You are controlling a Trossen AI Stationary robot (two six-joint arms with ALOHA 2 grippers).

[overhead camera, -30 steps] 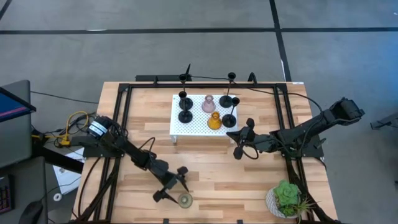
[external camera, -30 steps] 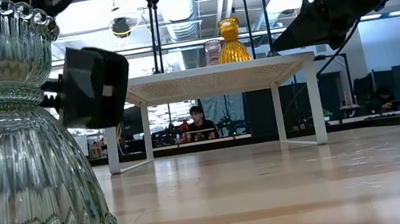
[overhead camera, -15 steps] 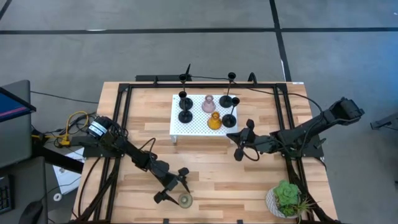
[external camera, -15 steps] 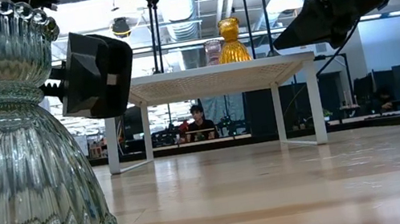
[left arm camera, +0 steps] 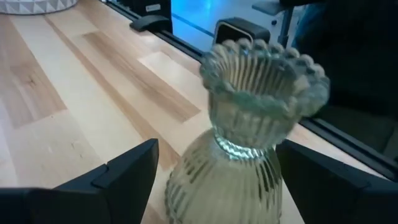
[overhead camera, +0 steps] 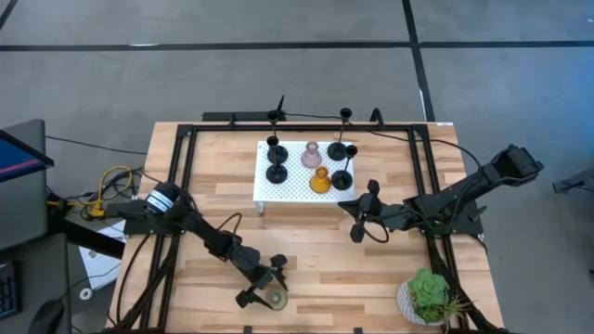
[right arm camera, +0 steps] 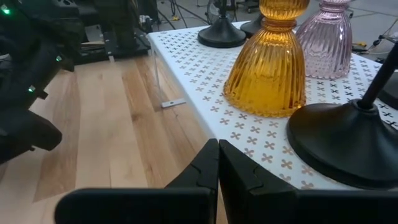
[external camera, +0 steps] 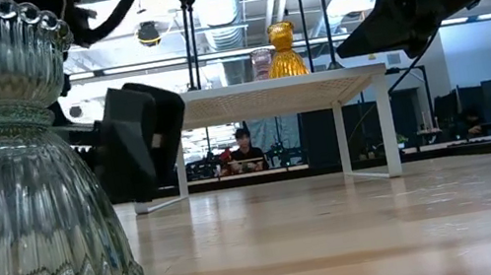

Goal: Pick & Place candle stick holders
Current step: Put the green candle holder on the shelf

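A pale green ribbed glass holder (overhead camera: 276,299) stands upright on its base near the table's near edge; it also shows in the low view (external camera: 20,195). My left gripper (overhead camera: 263,282) is open, low over the table. Its two fingers stand on either side of the holder (left arm camera: 249,124) without touching it. The amber holder (overhead camera: 320,180), the pink holder (overhead camera: 312,155) and several black holders (overhead camera: 277,173) stand on the white perforated platform (overhead camera: 269,193). My right gripper (overhead camera: 351,210) is shut and empty, just right of the platform, facing the amber holder (right arm camera: 270,62).
A potted green plant (overhead camera: 429,297) stands at the near right corner. Black frame rails (overhead camera: 181,186) run along the table's left, right and far sides. Bare wood lies between the platform and the near edge. A person sits in the room beyond the table (external camera: 244,148).
My left gripper has come down and moved a little toward the table's near edge, closer about the pale green holder. The holder has stayed where it was.
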